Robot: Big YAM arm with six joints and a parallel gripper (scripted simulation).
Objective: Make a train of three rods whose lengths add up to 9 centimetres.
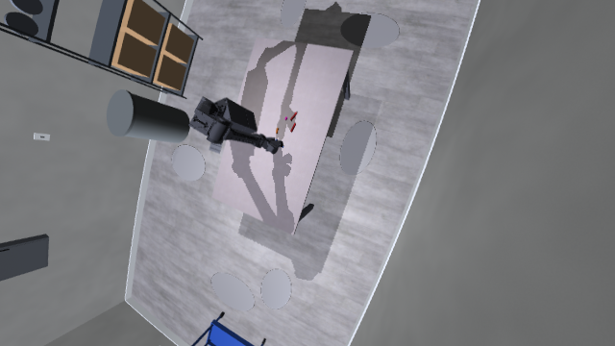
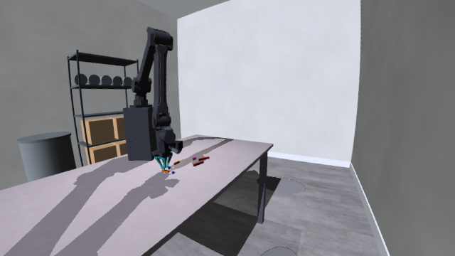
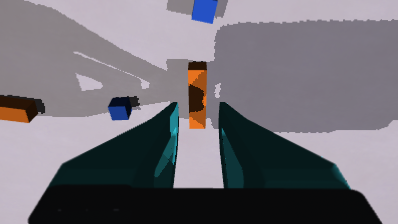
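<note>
My gripper [image 3: 198, 111] [image 2: 164, 167] [image 1: 279, 143] is low over the table [image 2: 231, 153] and stands narrowly open. The near end of an orange rod [image 3: 197, 95] [image 2: 165, 171] lies flat between the fingertips, with free space on both sides. A blue rod [image 3: 120, 108] [image 2: 173, 172] lies just left of the fingers and another blue rod [image 3: 204, 9] lies beyond the orange one. A second orange rod [image 3: 17, 109] [image 2: 176, 162] [image 1: 277, 131] lies further left. Two red rods [image 2: 203, 158] [image 2: 197, 163] [image 1: 294, 115] and a magenta rod [image 2: 194, 158] [image 1: 286, 118] lie further out.
The arm's black base box [image 2: 138, 133] stands on the table behind the gripper. A shelf rack [image 2: 103, 107] and a grey barrel [image 2: 46, 153] stand beyond the table's far side. The table edge [image 2: 213, 192] runs along the right.
</note>
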